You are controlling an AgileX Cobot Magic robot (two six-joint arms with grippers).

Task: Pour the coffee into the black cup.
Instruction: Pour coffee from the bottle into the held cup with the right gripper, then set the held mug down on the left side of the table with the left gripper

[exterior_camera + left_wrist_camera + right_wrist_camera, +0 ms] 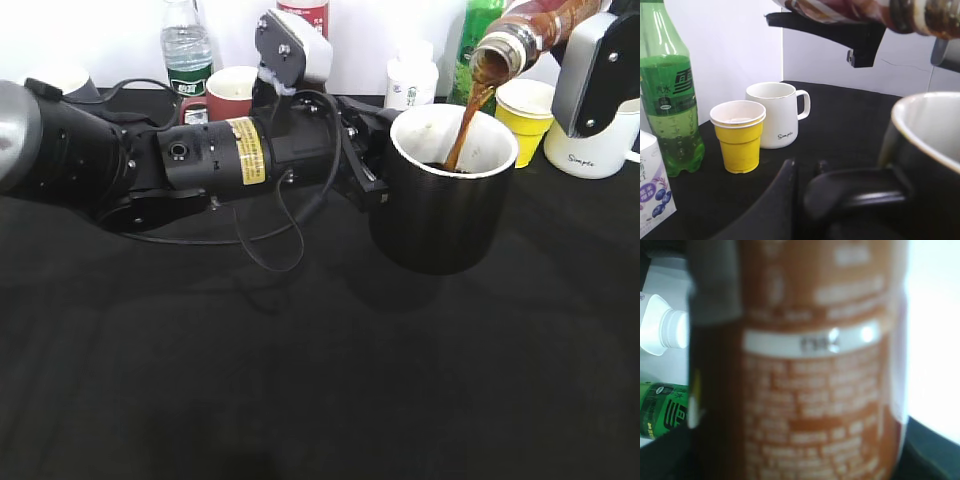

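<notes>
The black cup (440, 205) with a white inside is held above the table, its rim at the right of the left wrist view (925, 120). My left gripper (362, 160) is shut on the cup's black handle (855, 192). The coffee bottle (535, 30) is tilted mouth-down above the cup, and a brown stream (465, 125) falls into it. My right gripper (600, 60) is shut on the bottle, whose brown label fills the right wrist view (815, 380); it also crosses the top of the left wrist view (865, 10).
A yellow paper cup (527, 115) (738, 135) and a white "Simple" mug (597, 150) (775, 115) stand behind the black cup. A green bottle (667, 100), a dark red mug (232, 92), a clear bottle (186, 45) and a white bottle (412, 80) line the back.
</notes>
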